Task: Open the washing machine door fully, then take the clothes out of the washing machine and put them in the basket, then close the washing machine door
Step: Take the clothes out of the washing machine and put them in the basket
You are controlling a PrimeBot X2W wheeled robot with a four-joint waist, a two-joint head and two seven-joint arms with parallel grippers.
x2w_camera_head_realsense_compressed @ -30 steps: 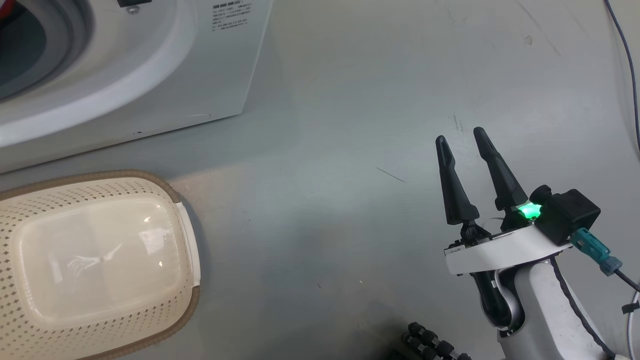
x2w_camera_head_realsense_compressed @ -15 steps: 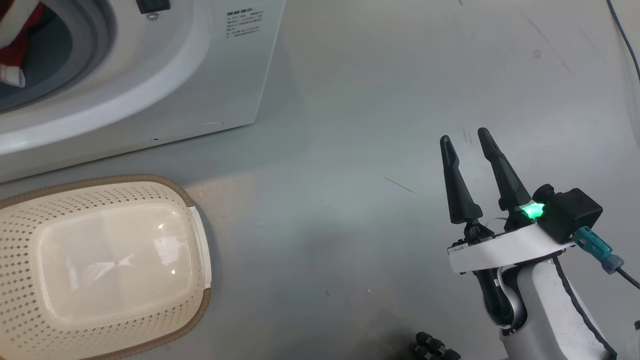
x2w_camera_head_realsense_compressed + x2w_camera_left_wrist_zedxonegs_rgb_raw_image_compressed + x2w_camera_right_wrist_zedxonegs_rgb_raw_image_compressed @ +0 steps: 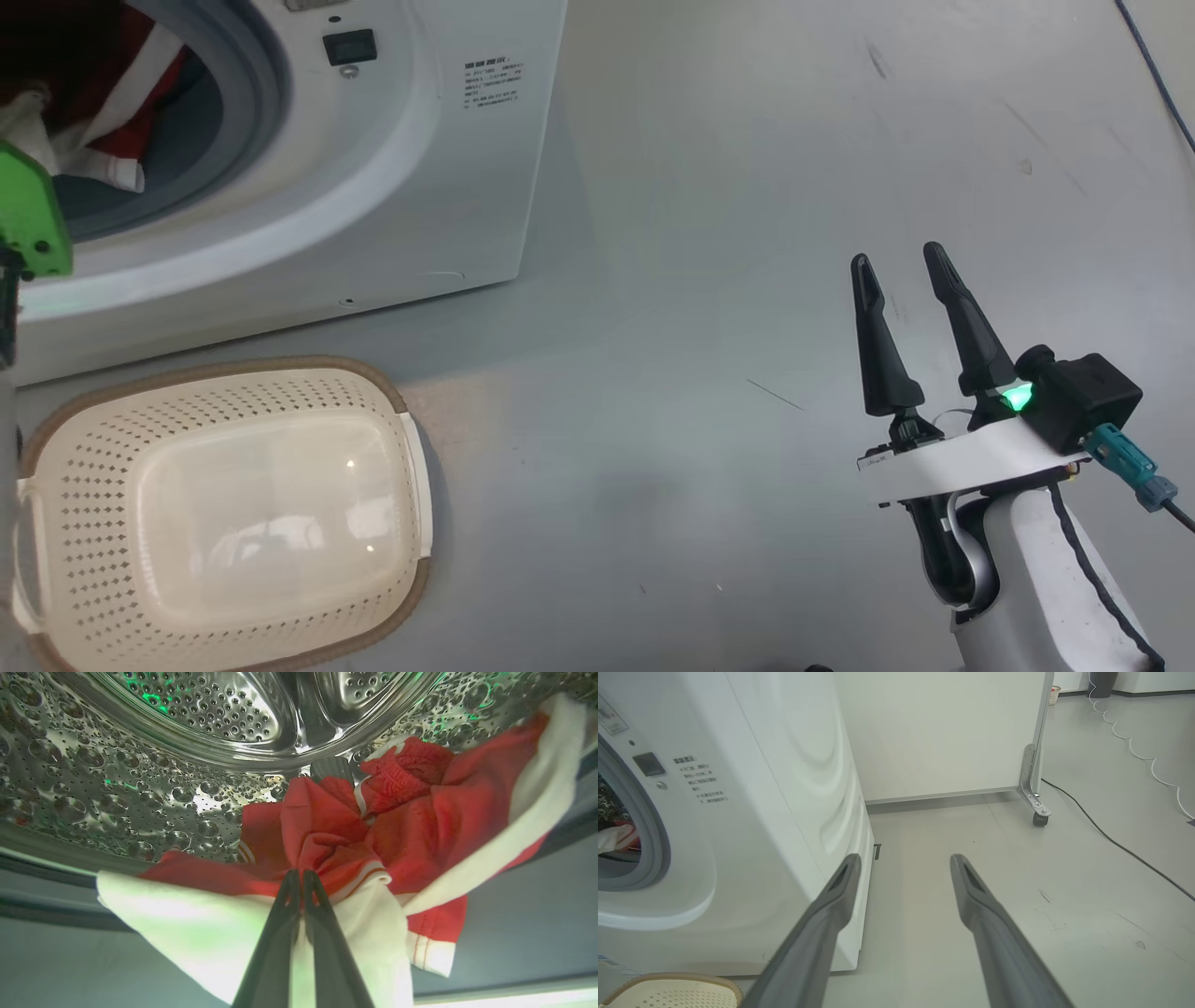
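Observation:
In the left wrist view my left gripper (image 3: 299,875) is shut on the clothes (image 3: 420,812), a bundle of red fabric with white trim. The bundle hangs at the lip of the steel perforated drum (image 3: 140,788). The washing machine (image 3: 420,168) stands at the upper left of the head view, with the clothes (image 3: 121,112) showing in its grey-ringed mouth. A green-lit part of my left arm (image 3: 28,215) is at its front. The cream basket (image 3: 215,366) sits empty on the floor below the machine. My right gripper (image 3: 898,257) stands open over bare floor, far to the right. The washing machine door is out of view.
The right wrist view shows my right gripper (image 3: 904,858) open beside the washing machine (image 3: 784,788). A white panel on a caster (image 3: 1038,816) stands behind. Cables (image 3: 1111,842) run across the grey floor at the right. A corner of the basket (image 3: 672,991) shows at the bottom left.
The head camera has shifted, bringing more of the machine's mouth, the clothes and the green-lit left arm into view. My left gripper has closed. The right gripper keeps its open pose.

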